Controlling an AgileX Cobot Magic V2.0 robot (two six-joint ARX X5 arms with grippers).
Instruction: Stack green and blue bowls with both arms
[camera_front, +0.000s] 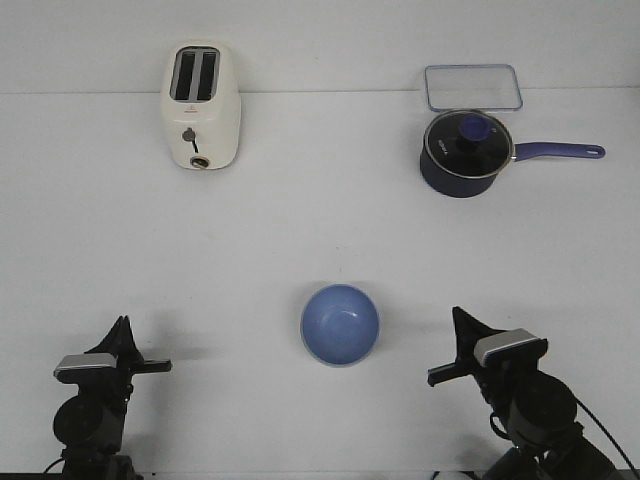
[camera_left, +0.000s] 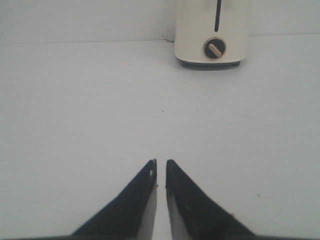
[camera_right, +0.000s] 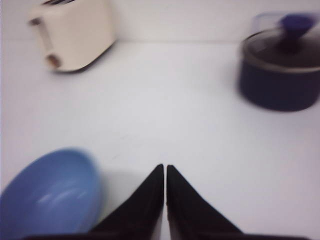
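No lettering could be read on anything. The matte, round periwinkle-blue bowl (camera_front: 340, 324) sat upright low on the white table (camera_front: 320, 230), near six o'clock, between both arms. The left gripper (camera_left: 161, 162) and right gripper (camera_right: 165, 167) each had pointed black jaws nearly pressed together, holding nothing. A glossy cream toaster (camera_front: 201, 105) stood at eleven o'clock, a dark navy lidded saucepan (camera_front: 466, 152) at one o'clock.

Right gripper (camera_right: 165, 170) closed, empty, above white table (camera_right: 190, 115). Blue bowl (camera_right: 50, 192) just beside. Farther off, blurred toaster (camera_right: 75, 32) and saucepan (camera_right: 280, 70).
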